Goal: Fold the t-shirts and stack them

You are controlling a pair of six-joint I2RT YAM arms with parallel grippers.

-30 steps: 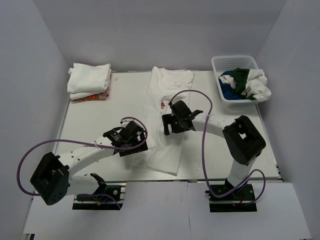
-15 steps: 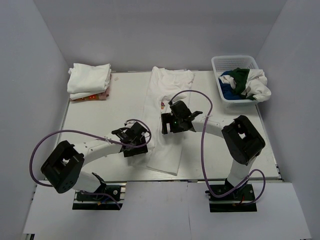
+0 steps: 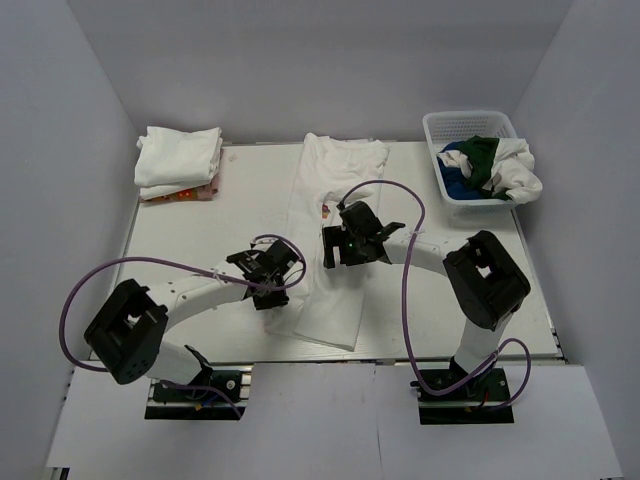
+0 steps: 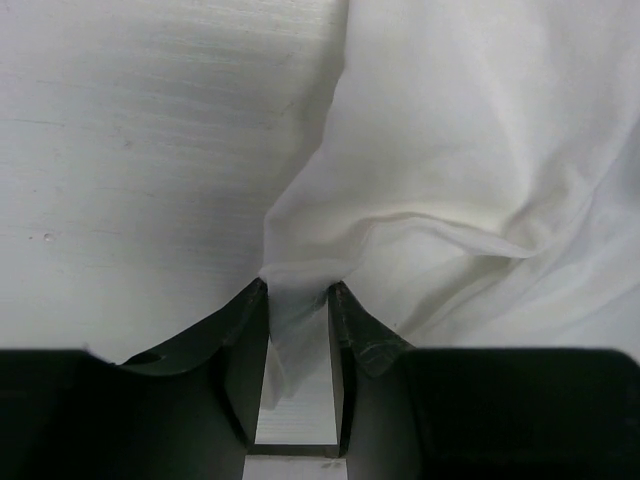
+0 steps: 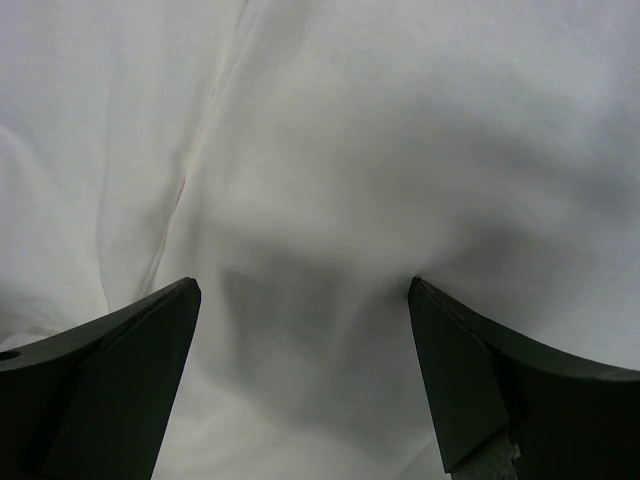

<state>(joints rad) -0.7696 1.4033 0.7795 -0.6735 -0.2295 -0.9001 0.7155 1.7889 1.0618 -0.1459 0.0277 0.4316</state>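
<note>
A long white t-shirt, folded lengthwise into a narrow strip, lies down the middle of the smooth white table, its collar end toward the far edge and its hem near the arms. The cloth is soft and matte, with shallow creases and rounded ridges. The left gripper sits at the strip's left edge, close to the near end. Its dark curved fingers are closing around a raised fold of that edge, and the fabric bunches into a small peak just above the tips. The right gripper hovers over the middle of the same shirt with its jaws spread wide, the wedge-shaped fingers apart above lightly rumpled cloth.

In the far left corner rests a stack of folded white t-shirts, plump and uneven, on top of a printed shirt whose colourful edge peeks out. At the far right stands a white plastic lattice basket holding crumpled blue, dark green and white shirts that spill over its rim.
</note>
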